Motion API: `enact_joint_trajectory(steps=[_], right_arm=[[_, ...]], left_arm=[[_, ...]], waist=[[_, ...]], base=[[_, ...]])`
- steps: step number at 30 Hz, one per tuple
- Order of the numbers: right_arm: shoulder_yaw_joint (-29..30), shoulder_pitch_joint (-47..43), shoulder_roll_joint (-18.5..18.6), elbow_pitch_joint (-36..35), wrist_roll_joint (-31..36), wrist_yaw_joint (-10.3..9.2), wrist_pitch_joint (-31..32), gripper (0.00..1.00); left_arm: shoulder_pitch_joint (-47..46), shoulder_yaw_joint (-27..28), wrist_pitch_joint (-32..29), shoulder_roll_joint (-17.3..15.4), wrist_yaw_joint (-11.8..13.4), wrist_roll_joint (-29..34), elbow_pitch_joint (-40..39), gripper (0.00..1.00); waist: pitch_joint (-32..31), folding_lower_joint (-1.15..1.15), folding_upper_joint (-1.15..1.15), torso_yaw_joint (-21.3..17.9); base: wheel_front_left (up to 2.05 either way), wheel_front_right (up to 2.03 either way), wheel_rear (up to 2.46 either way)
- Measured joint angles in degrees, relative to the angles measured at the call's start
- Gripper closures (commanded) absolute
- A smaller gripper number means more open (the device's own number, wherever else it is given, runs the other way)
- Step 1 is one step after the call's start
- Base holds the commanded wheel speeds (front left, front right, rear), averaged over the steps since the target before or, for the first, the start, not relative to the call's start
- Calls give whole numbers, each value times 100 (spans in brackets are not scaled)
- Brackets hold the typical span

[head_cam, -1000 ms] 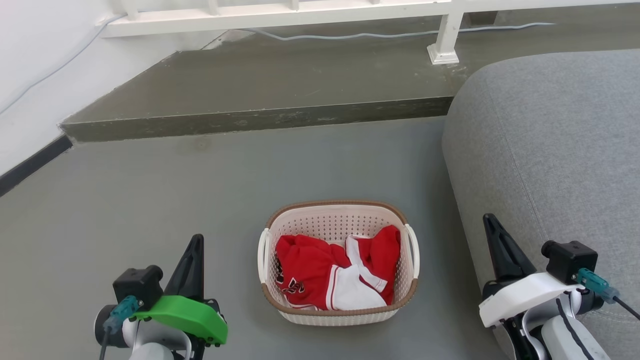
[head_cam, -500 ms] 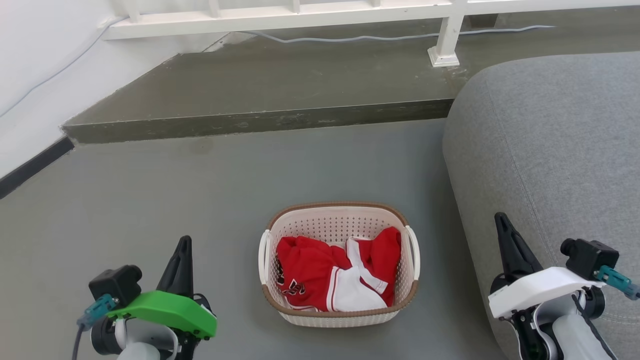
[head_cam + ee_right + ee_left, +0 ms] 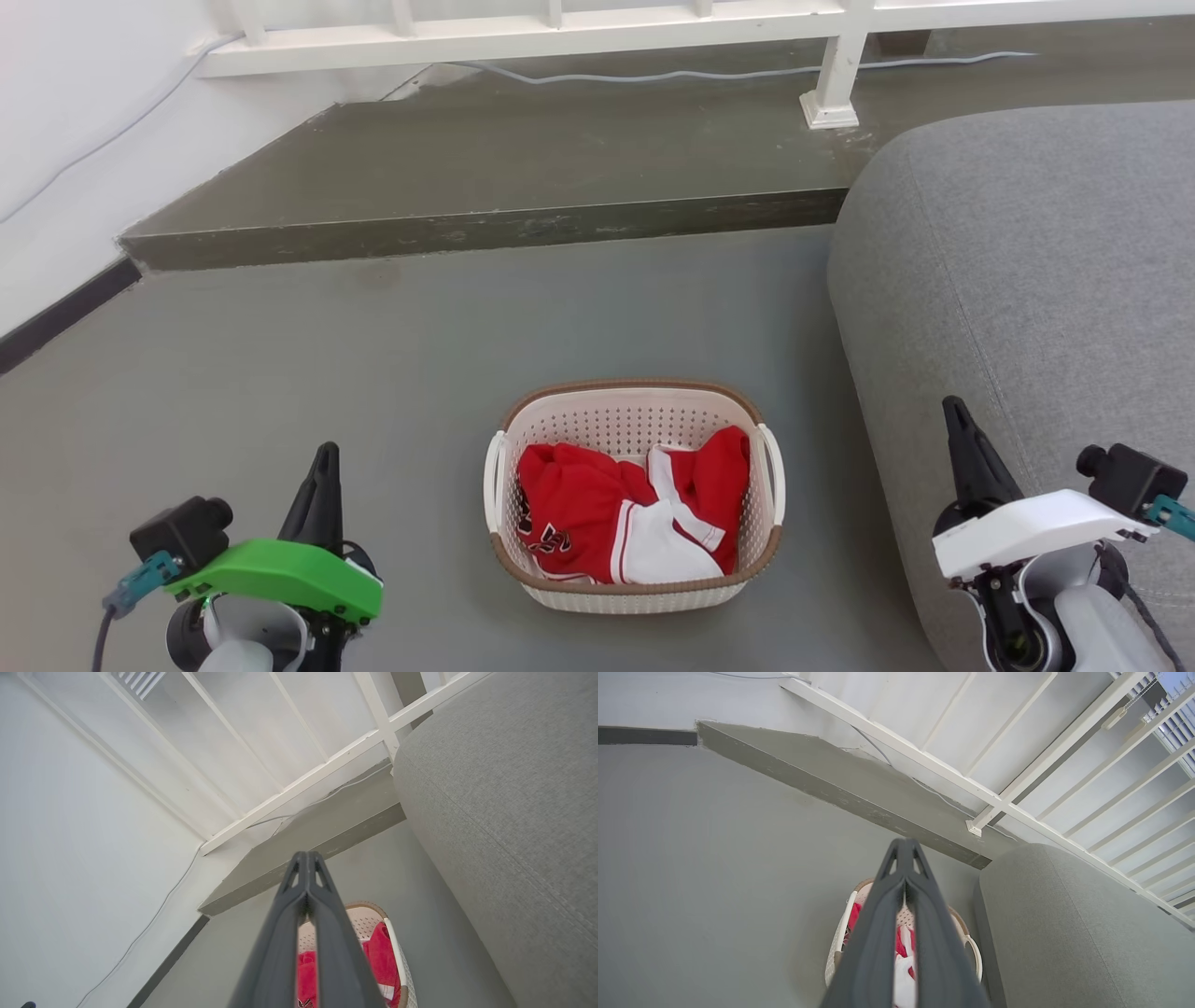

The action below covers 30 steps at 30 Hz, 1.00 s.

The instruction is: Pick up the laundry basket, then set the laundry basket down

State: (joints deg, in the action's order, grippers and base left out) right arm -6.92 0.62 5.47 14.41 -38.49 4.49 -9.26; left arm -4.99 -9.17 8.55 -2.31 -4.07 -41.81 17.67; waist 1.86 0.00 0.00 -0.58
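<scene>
1. Floor (image 3: 280, 355) first: smooth grey, with a white wall (image 3: 65, 140) on the left. A raised grey step (image 3: 523, 159) runs across the back, carrying a white railing (image 3: 523, 33) and a pale cable (image 3: 653, 73). A grey sofa (image 3: 1027, 280) is on the right.
2. Left gripper (image 3: 325, 462) sits low left under a green cover. Its fingers are pressed together and hold nothing, well apart from the laundry basket (image 3: 625, 418).
3. Centre now: the laundry basket stands upright on the floor between the two grippers. It is near the sofa but not touching it, with red and white clothes (image 3: 597, 513) heaped inside.
4. Right gripper (image 3: 957, 420) sits low right under a white cover, in front of the sofa. Its fingers are together too, and empty.
5. Left wrist view adds the railing's tall bars and slatted blinds at its top right. Right wrist view catches dark skirting along the wall's foot.
</scene>
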Motion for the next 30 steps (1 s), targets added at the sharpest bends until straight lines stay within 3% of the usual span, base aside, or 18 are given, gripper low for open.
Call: enact_joint_trajectory(steps=[30], right_arm=[[512,61,-86,49,-2093,98,573,100]], left_arm=[[0,526,-557,5,-103,-1913,-38,100]], waist=[[-67,0,0,23]], base=[[0,0,0]])
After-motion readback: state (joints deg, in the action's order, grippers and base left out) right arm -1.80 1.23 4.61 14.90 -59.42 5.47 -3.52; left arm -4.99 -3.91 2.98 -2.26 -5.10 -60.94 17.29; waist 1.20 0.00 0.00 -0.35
